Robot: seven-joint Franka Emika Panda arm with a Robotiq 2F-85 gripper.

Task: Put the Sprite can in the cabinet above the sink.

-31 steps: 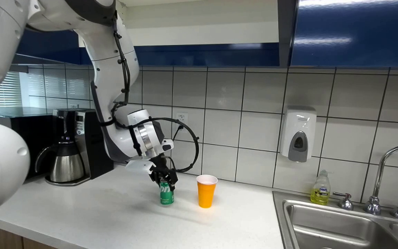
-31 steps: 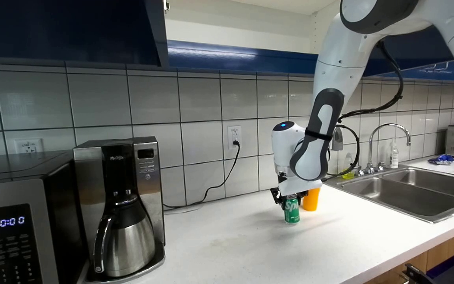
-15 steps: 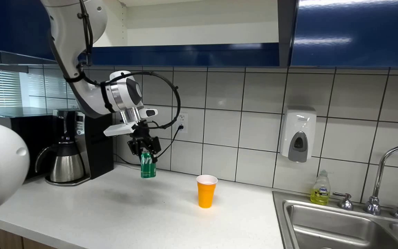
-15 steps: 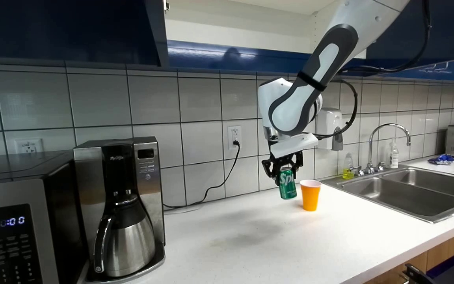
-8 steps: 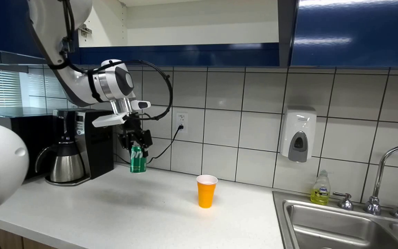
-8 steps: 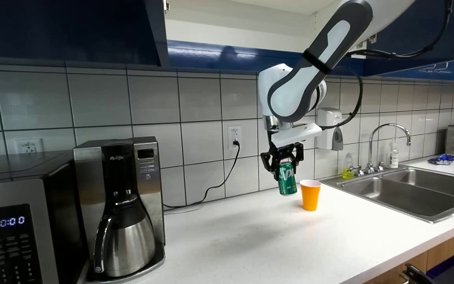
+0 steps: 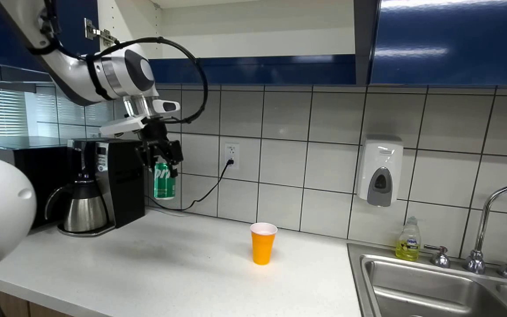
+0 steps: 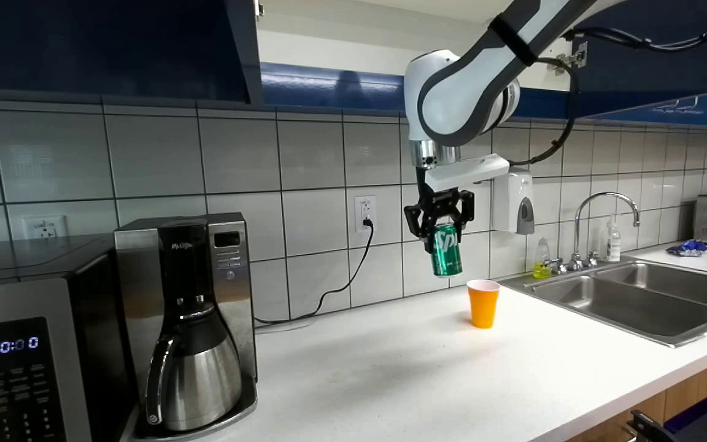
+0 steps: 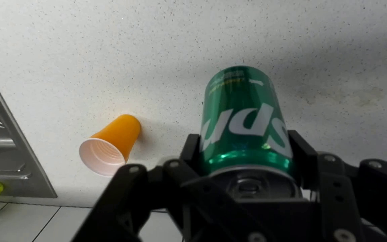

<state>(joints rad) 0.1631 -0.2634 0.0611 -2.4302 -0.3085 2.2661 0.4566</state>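
Observation:
The green Sprite can [image 7: 164, 187] hangs upright or slightly tilted above the counter; it also shows in an exterior view [image 8: 447, 258]. My gripper [image 9: 242, 144] is shut on the can near its top, a finger on each side, in the wrist view. In an exterior view the gripper [image 7: 163, 169] is below the cabinet [image 7: 253, 70], whose white interior is exposed above the dark blue lower edge. The can is lower than that edge. The cabinet also shows in an exterior view [image 8: 329, 86]. The steel sink [image 7: 420, 281] lies right of the can, with a chrome tap [image 7: 484, 215].
An orange cup [image 7: 262, 246] stands on the white counter [image 7: 183, 281]. A coffee maker [image 8: 194, 319] and microwave [image 8: 28, 344] stand along the wall. An open blue cabinet door [image 8: 654, 55] with a hinge is beside the arm. A soap dispenser [image 7: 380, 171] hangs on the tiles.
My gripper has lifted the can off the counter and kept rising. In an exterior view both have also moved left, away from the orange cup. The cup has not moved.

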